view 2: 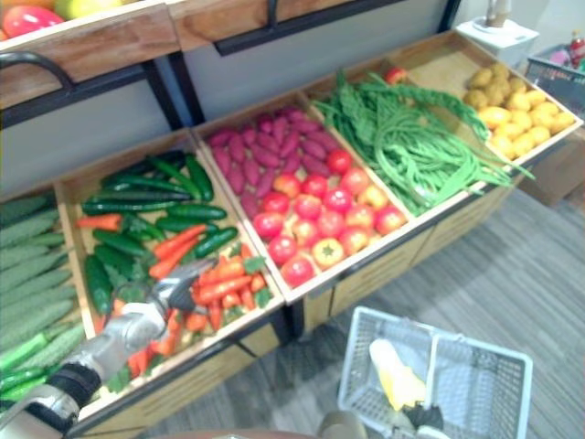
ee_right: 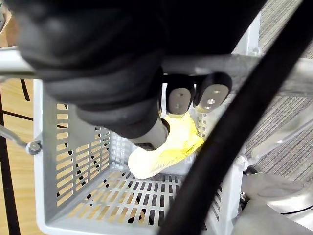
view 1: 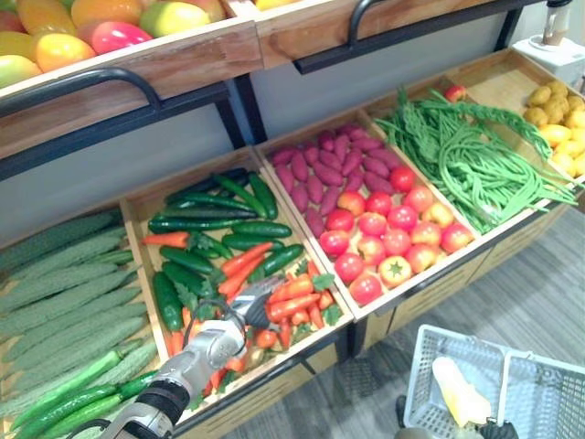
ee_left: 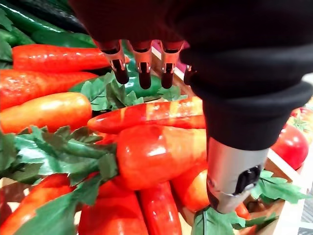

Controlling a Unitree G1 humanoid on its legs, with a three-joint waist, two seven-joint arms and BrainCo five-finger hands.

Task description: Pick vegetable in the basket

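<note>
Orange carrots (view 1: 294, 302) with green leaves fill the front of a wooden bin, behind them dark cucumbers (view 1: 210, 218). My left hand (view 1: 252, 302) hovers just over the carrots, open. In its wrist view the fingers (ee_left: 142, 66) hang straight on one side of a fat carrot (ee_left: 156, 152) and the thumb stands on the other. At the lower right, above the floor, hangs a grey plastic basket (view 1: 428, 370) with one pale yellow vegetable (view 1: 460, 391) inside. My right hand (ee_right: 180, 100) is curled round the basket's handle (ee_right: 230, 63).
Bitter gourds (view 1: 64, 283) lie in the bin to the left. To the right come purple sweet potatoes (view 1: 329, 165), tomatoes (view 1: 384, 238), long beans (view 1: 466, 155) and yellow potatoes (view 1: 562, 119). A shelf of mangoes (view 1: 91, 27) overhangs the back. Grey floor lies before the stand.
</note>
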